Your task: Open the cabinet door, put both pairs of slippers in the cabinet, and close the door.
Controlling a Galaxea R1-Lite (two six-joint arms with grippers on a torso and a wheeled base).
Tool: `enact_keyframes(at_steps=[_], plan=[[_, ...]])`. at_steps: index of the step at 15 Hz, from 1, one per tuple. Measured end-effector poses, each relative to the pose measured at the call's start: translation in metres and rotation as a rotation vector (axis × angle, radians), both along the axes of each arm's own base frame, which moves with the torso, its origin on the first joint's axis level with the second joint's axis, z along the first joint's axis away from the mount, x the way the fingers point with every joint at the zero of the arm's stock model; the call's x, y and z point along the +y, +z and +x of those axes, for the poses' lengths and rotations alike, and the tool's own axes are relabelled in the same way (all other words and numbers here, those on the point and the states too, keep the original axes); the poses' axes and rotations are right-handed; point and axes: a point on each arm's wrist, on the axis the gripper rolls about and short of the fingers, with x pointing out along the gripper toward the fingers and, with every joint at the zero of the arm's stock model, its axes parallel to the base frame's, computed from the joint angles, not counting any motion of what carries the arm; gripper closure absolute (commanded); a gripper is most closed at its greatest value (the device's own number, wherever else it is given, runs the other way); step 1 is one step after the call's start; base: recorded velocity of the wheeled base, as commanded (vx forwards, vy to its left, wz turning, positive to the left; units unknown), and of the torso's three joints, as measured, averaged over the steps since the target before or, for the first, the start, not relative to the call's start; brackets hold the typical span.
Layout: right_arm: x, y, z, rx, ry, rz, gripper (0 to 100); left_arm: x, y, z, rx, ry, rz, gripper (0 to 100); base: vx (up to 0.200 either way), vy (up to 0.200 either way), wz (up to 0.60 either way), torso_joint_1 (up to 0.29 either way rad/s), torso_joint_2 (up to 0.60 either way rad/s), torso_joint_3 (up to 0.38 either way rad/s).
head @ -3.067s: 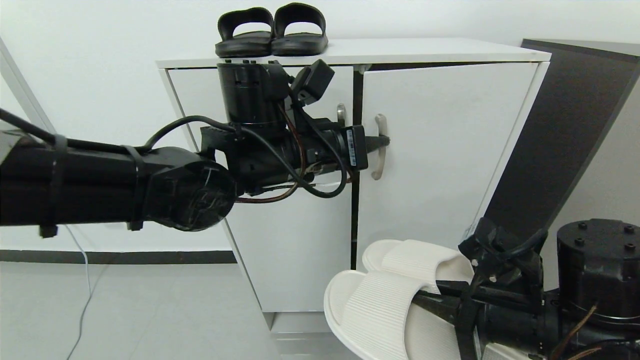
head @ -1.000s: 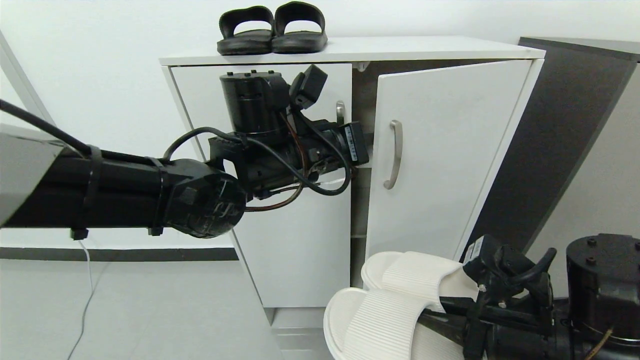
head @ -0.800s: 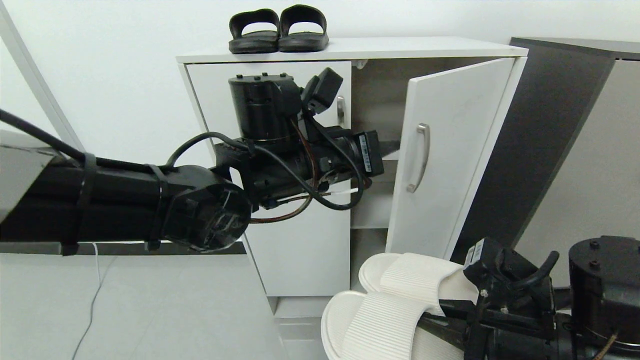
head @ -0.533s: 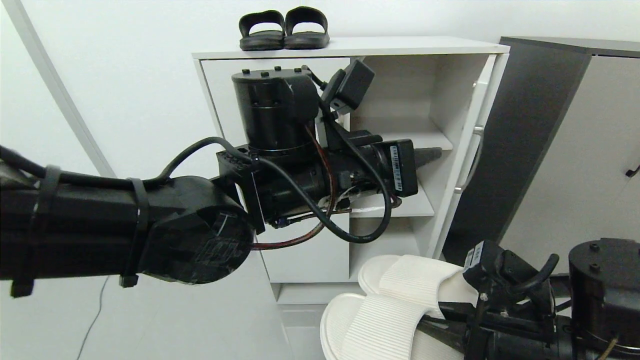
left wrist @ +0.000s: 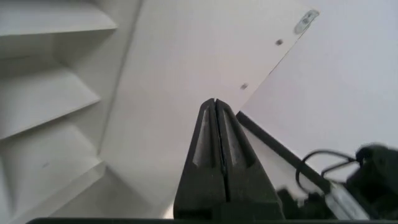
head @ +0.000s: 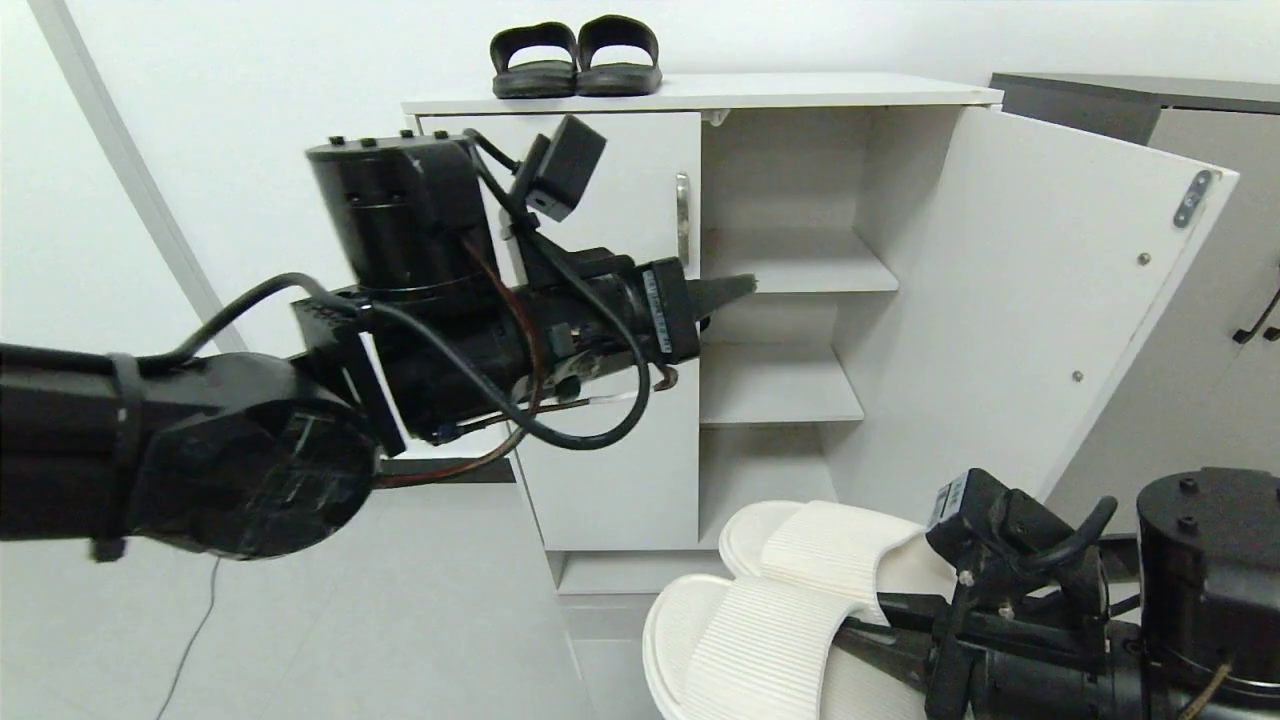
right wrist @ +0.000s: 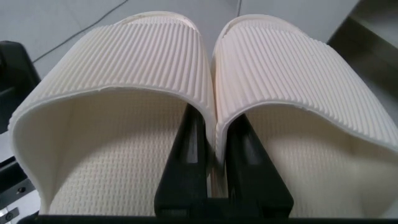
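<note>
**A:** where's everything at?

**B:** white slippers (head: 780,600) hang low in front of the cabinet (head: 700,92), right gripper (right wrist: 211,165) fingers clenched on their inner straps. black slippers (head: 577,58) sit on top.

**A:** door?

**B:** cabinet door (head: 1050,300) is swung wide. left gripper (head: 735,288) fingers pressed together, empty, by the shelves (head: 780,385).

Cabinet (head: 800,92): white board panels, smooth, matt; open door (head: 1010,300) has the same finish on its inner face.
Door handle (head: 682,218): brushed metal, dull sheen.
Hinge plate (head: 1192,198): bare metal.
White slippers (right wrist: 143,68): soft, foam-like, matt; 2 finely ribbed straps, pebbled insoles.
Black slippers (head: 577,58): rubbery, smooth, matt.
Left tool (left wrist: 215,102): black plastic, matt, grooved.
Floor (head: 400,620): pale, smooth, faint gloss.
</note>
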Motion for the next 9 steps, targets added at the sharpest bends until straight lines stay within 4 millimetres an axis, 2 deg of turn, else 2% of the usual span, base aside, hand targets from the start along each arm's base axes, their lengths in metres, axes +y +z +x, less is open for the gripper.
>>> enact_keyframes(at_steps=[2,4,6,9], plan=[[-0.002,0.001,0.003,-0.001,-0.018,0.003,100,0.033,-0.002,-0.012,0.010,0.065,0.013,100,0.000,0.000,0.00,0.000,0.00,0.000],[-0.003,0.002,0.006,-0.005,-0.029,0.007,100,0.074,-0.008,-0.034,0.026,0.156,0.030,100,0.000,0.000,0.00,0.000,0.00,0.000],[-0.003,0.003,0.007,-0.008,-0.033,0.010,100,0.111,-0.012,-0.066,0.031,0.243,0.062,100,0.000,0.000,0.00,0.000,0.00,0.000],[-0.003,0.004,0.008,-0.010,-0.035,0.012,100,0.154,-0.026,-0.123,0.055,0.403,0.161,100,0.000,0.000,0.00,0.000,0.00,0.000]])
